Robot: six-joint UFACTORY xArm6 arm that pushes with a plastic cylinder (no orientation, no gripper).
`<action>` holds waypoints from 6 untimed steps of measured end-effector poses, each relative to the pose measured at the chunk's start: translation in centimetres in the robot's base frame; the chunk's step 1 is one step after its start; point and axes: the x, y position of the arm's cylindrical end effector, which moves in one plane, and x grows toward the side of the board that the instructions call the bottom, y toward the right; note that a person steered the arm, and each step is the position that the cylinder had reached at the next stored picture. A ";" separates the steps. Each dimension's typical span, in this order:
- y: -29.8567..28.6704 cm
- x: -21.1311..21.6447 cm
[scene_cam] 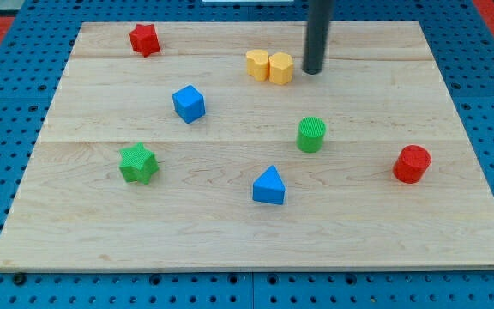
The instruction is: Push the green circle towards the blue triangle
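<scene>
The green circle (311, 135) is a short green cylinder standing right of the board's middle. The blue triangle (269, 186) lies below it and a little to the view's left, a short gap away. My tip (313, 71) is the lower end of a dark rod coming down from the view's top. It rests on the board above the green circle, well apart from it, just right of the yellow blocks.
Two yellow blocks (269, 66) sit together near the top, touching or nearly touching the rod. A blue cube (189, 104), a red star (145, 39), a green star (138, 163) and a red cylinder (412, 164) lie around the wooden board (101, 232).
</scene>
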 end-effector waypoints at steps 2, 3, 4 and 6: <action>3.0 9.5; -3.6 11.1; -4.5 12.1; -6.3 15.8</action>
